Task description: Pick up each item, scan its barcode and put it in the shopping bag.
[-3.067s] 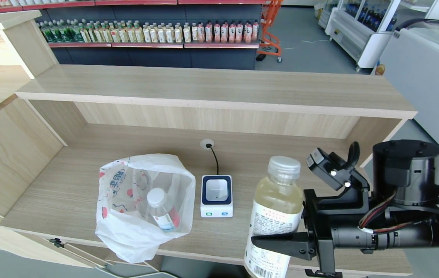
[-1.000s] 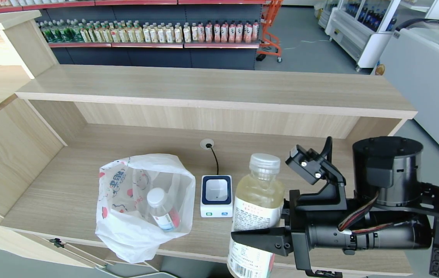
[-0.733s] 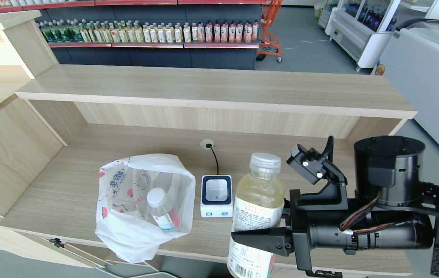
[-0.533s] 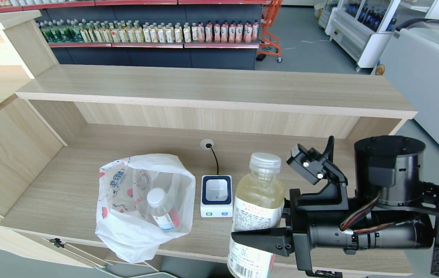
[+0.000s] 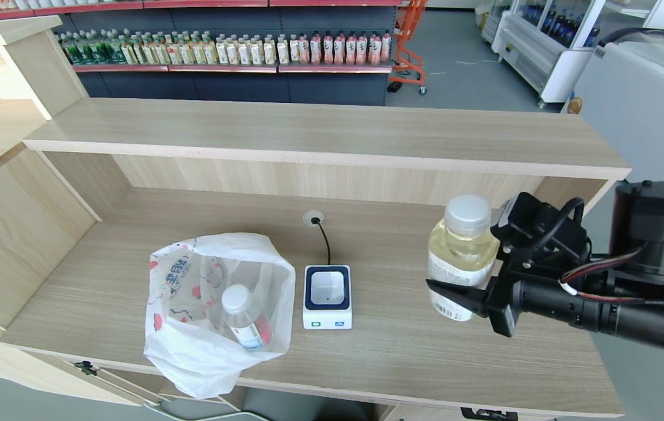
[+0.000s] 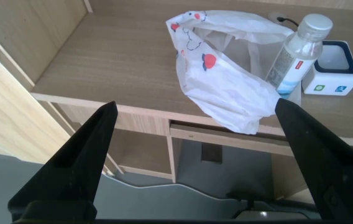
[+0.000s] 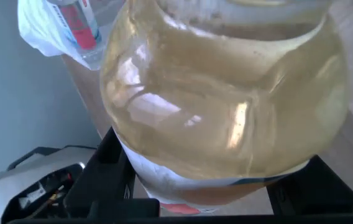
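My right gripper (image 5: 462, 285) is shut on a tall bottle of pale yellow drink (image 5: 462, 251) with a white cap, upright above the counter to the right of the scanner (image 5: 327, 295). The right wrist view shows the same bottle (image 7: 226, 106) close up in that gripper (image 7: 207, 190). A white shopping bag (image 5: 192, 327) stands open at the counter's front left with a small clear bottle (image 5: 242, 318) inside. My left gripper (image 6: 201, 162) is open and holds nothing, high in front of the counter edge near the bag (image 6: 226, 81).
The scanner's black cable (image 5: 325, 237) runs to a hole in the counter (image 5: 402, 351). A raised wooden ledge (image 5: 320, 131) borders the back and side walls close in the worktop. Freezers (image 5: 636, 99) stand to the right.
My right arm has carried the yellow bottle to the right and farther back, away from the front edge beside the scanner. Bag, small bottle and scanner have stayed put.
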Motion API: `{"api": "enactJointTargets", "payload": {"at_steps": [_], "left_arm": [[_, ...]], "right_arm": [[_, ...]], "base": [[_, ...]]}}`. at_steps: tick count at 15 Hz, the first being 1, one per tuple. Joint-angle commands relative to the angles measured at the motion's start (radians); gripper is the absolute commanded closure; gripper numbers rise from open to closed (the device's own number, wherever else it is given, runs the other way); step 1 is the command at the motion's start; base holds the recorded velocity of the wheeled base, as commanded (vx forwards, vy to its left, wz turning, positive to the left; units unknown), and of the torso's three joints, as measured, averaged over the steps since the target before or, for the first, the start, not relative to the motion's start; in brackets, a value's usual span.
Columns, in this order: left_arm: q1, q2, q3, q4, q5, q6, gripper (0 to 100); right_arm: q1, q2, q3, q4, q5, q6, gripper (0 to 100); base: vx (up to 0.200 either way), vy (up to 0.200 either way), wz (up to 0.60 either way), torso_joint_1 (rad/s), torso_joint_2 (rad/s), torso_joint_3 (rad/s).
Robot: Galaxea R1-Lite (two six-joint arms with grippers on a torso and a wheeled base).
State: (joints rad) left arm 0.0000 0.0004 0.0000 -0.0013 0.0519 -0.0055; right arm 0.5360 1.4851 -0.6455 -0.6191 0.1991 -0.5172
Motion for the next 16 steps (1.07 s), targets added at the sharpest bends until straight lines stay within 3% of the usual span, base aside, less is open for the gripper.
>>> {"api": "enactJointTargets", "payload": {"at_steps": [1, 4, 6, 16], "left_arm": [[0.0, 0.0, 0.0, 0.0, 0.0, -0.001, 0], [0.0, 0.0, 0.0, 0.0, 0.0, -0.001, 0], [0.0, 0.0, 0.0, 0.0, 0.0, -0.001, 0], [0.0, 0.0, 0.0, 0.0, 0.0, 0.002, 0]], "right_arm": [[-0.059, 0.015, 0.026, -0.106, -0.027, -0.092, 100], [-0.067, 0.067, 0.112, -0.33, -0.03, -0.173, 100], [-0.083, 0.095, 0.144, -0.396, -0.027, -0.267, 100], [-0.082, 0.136, 0.141, -0.455, -0.032, -0.458, 100]], "base": [[0.0, 0.0, 0.0, 0.0, 0.0, 0.0], [0.0, 0.0, 0.0, 0.0, 0.0, 0.0], [0.0, 0.0, 0.0, 0.0, 0.0, 0.0], [0.0, 0.0, 0.0, 0.0, 0.0, 0.0]]}}
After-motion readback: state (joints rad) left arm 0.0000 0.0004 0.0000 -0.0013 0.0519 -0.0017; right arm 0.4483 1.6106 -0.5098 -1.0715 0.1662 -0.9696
